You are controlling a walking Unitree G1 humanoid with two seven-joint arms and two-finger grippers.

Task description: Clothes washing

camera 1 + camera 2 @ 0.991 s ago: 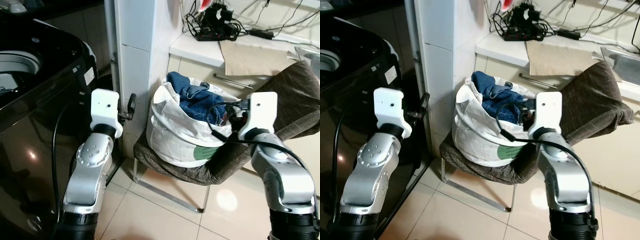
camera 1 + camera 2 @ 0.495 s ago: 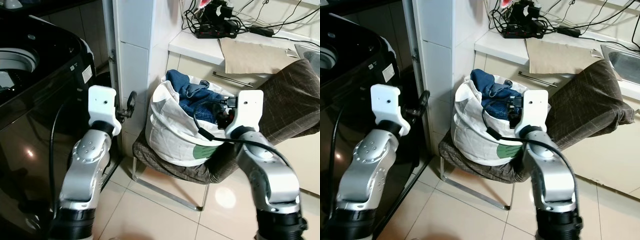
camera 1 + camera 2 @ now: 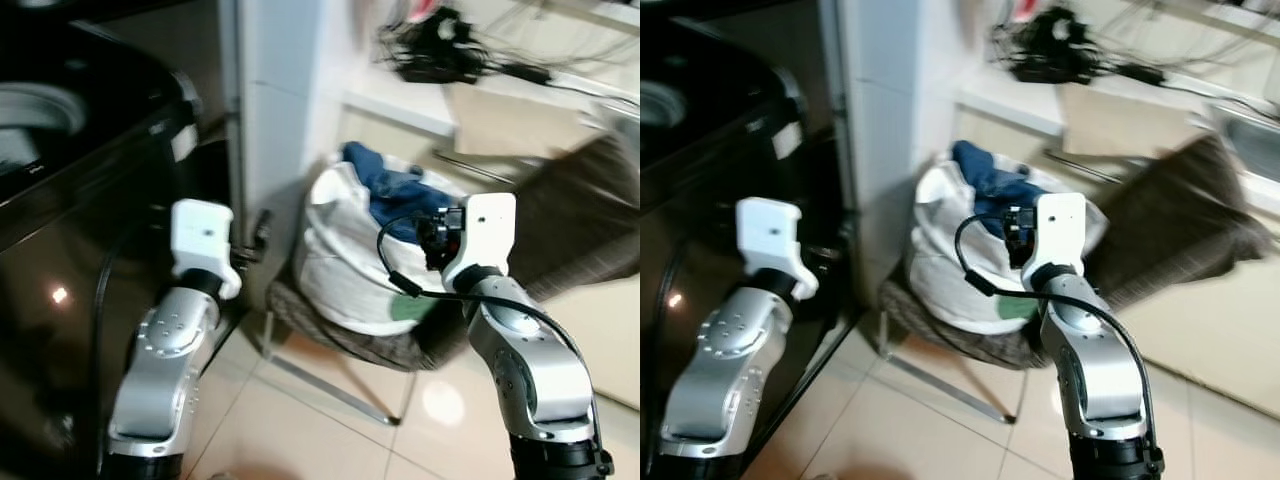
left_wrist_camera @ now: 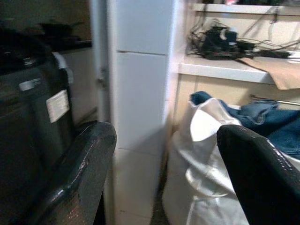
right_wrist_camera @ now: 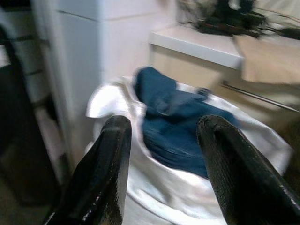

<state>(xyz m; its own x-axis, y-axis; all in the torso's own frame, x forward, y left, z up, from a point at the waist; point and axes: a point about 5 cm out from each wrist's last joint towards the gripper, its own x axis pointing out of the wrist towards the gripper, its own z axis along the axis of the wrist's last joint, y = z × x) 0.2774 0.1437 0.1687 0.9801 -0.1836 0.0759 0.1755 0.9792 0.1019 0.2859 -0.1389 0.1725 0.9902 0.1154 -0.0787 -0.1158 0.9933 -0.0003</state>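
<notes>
Right wrist view: my right hand [image 5: 164,173] is wide open, empty, above blue clothes [image 5: 180,122] in a white bag [image 5: 140,187]

One laundry bag [image 3: 345,270], one chair [image 3: 560,225], one washing machine [image 3: 70,150].

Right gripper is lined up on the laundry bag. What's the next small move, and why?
Probably ease the right gripper forward and down onto the blue denim clothes heaped in the white fabric laundry bag. Its fingers are open and empty, the wrist view looks straight at the denim, and nothing lies between them. The head views are blurred, so go slowly.
</notes>
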